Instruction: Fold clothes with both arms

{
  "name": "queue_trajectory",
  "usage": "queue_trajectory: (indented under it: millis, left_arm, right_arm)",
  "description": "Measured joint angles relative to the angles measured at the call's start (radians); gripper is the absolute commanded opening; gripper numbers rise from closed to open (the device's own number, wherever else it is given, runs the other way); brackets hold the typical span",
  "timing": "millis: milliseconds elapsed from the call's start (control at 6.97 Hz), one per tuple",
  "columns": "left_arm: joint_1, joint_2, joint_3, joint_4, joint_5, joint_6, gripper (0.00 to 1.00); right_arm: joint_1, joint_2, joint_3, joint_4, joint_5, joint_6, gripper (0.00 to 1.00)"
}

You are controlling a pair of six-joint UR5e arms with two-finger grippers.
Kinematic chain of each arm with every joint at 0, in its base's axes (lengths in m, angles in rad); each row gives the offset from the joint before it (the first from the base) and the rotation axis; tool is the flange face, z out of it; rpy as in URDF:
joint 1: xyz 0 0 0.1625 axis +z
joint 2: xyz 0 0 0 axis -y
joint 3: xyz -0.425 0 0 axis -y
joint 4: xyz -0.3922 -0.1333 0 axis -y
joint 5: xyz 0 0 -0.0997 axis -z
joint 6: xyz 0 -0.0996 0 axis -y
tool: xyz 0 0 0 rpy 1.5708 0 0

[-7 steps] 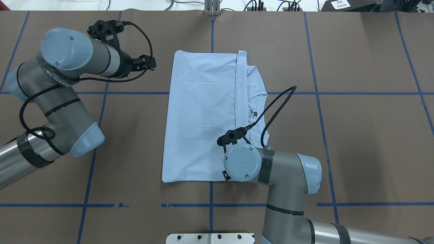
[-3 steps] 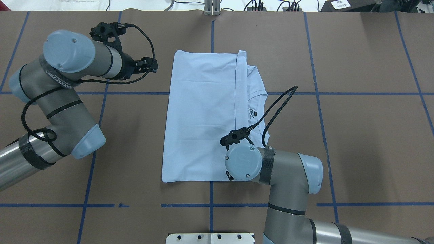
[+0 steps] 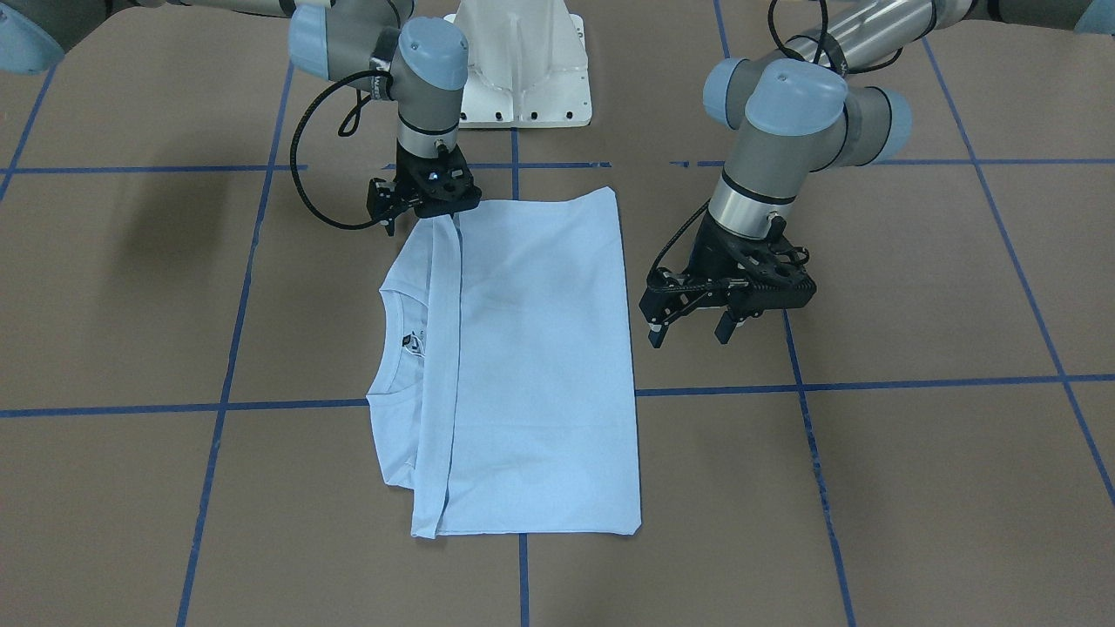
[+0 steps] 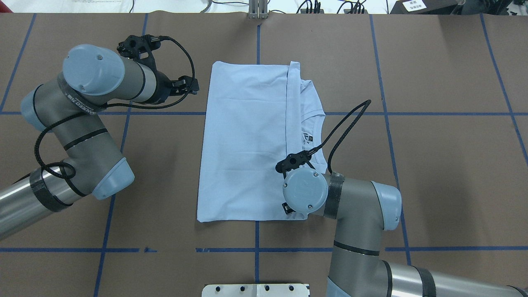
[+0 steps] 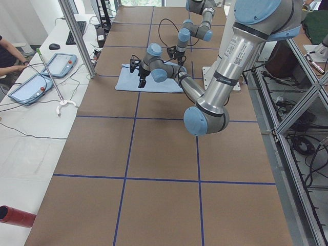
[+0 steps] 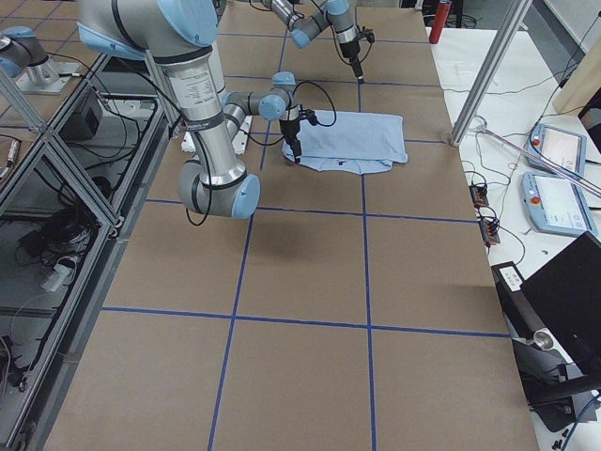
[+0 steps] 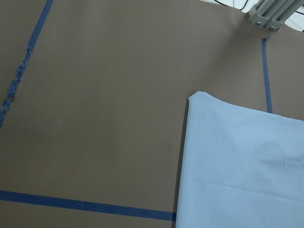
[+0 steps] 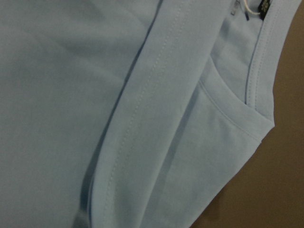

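The light blue T-shirt [image 4: 247,144] lies flat on the brown table, folded lengthwise, with the hem edge and neck label [image 4: 307,136] showing on its right side. It also shows in the front view [image 3: 540,366]. Its chest print is hidden. My left gripper [image 3: 688,333] is open and empty, hovering just off the shirt's left edge near the far corner [image 7: 199,95]. My right gripper [image 3: 421,218] is low over the shirt's near corner by the folded hem [image 8: 156,95]. It looks open and the cloth lies flat under it. The wrist hides it in the overhead view.
The white pedestal base [image 3: 523,78] stands at the table's robot side. Blue tape lines [image 4: 383,123] grid the brown table. An upright metal post [image 5: 77,36] and operator tablets [image 5: 61,64] are at the far edge, and a red cylinder [image 5: 15,215] lies off the table.
My left gripper has moved a little closer to the shirt's left edge. My right wrist has shifted slightly to the right over the near corner. The shirt has not moved.
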Motion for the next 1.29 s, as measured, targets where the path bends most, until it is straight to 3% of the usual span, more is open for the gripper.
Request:
queue_trajectory:
  millis: [860,1290]
  left_arm:
    - [0.024,-0.005,0.002,-0.001,0.005,-0.009,1.00]
    - [0.025,-0.004,0.003,-0.002,0.005,-0.005,1.00]
  right_arm:
    - [0.027,-0.114,0.096,0.007,0.002,-0.020,1.00]
    - [0.095,-0.057,0.085,0.005,0.039,-0.041,1.00]
